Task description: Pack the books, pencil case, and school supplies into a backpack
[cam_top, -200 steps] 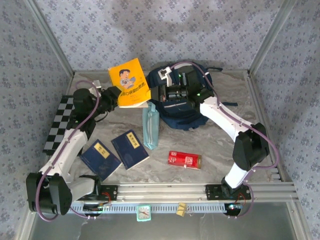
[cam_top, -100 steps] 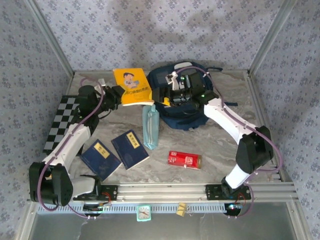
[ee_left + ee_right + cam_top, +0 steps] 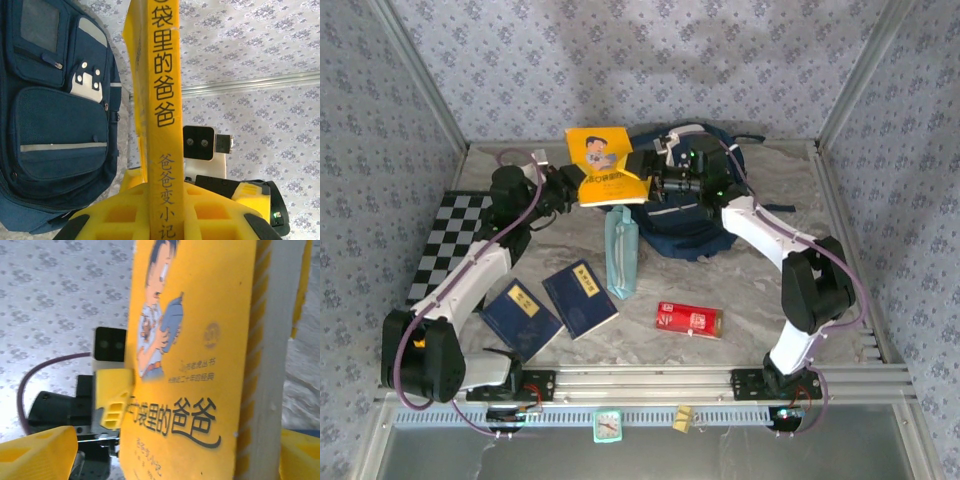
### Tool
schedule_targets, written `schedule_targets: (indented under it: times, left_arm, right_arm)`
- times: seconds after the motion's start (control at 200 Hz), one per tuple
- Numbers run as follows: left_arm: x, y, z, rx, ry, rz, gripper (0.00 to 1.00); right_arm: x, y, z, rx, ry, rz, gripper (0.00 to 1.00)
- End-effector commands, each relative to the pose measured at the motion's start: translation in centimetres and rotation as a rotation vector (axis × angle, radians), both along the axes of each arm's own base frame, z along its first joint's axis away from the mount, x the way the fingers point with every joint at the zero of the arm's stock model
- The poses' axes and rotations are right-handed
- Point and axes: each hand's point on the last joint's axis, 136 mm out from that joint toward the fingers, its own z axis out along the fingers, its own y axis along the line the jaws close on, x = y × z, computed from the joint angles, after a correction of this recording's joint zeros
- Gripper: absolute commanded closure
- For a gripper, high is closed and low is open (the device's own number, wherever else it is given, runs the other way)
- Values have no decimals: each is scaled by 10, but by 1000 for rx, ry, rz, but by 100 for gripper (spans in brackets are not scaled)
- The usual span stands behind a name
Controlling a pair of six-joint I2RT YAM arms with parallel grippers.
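Walls were pale blue-grey panels with a small repeating floral print [image 3: 650,60], closing in three sides. Slanted silver aluminium corner posts [image 3: 420,75] framed them. A grey marbled tabletop [image 3: 760,300] had a ribbed aluminium rail [image 3: 650,382] along its near edge, with a dull grey-green surface [image 3: 620,455] just beyond that. Light was soft and even, and faint blurry shadows lay on the back wall.

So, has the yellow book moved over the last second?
Yes. Held by the left gripper, the yellow book has shifted right. Its lower edge, earlier mostly left of the pale blue pouch, now lines up with it, nearer the backpack.
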Motion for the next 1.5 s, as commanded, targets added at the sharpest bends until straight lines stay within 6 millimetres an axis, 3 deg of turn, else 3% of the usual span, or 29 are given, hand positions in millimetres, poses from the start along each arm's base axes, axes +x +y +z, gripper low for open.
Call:
schedule_targets:
  times: [0.0, 0.165, 0.445, 0.62, 0.715, 0.88, 0.96, 1.074, 1.354, 1.499]
  left_arm:
    - [0, 2, 40, -3, -151, 17, 100]
    - [0, 1, 30, 31, -146, 12, 100]
    - [-5, -2, 25, 119, -168, 6, 100]
    - [-6, -3, 22, 140, -168, -2, 100]
    - [-7, -3, 22, 166, -177, -4, 99]
    - [-16, -2, 18, 333, -214, -13, 62]
    - [-25, 0, 7, 507, -233, -20, 53]
    - [-35, -12, -14, 736, -286, -105, 43]
    - [-53, -92, -81, 1091, -532, -483, 38]
    - [-58, -134, -105, 1108, -622, -646, 38]
  right_arm:
    - [-7, -2, 35, 117, -47, 35, 17]
    - [-10, -8, 38, 93, -55, 18, 37]
    - [-9, -13, 14, -54, -50, -3, 77]
    - [-12, -15, 9, -120, -74, -2, 100]
    - [-14, -23, 7, -200, -104, -23, 100]
    - [-18, -47, 4, -315, -141, -69, 100]
    - [-20, -66, -5, -396, -139, -103, 100]
    - [-26, -96, -19, -490, -133, -156, 100]
    - [-47, -190, -61, -670, 3, -365, 100]
    - [-66, -236, -82, -728, 97, -488, 100]
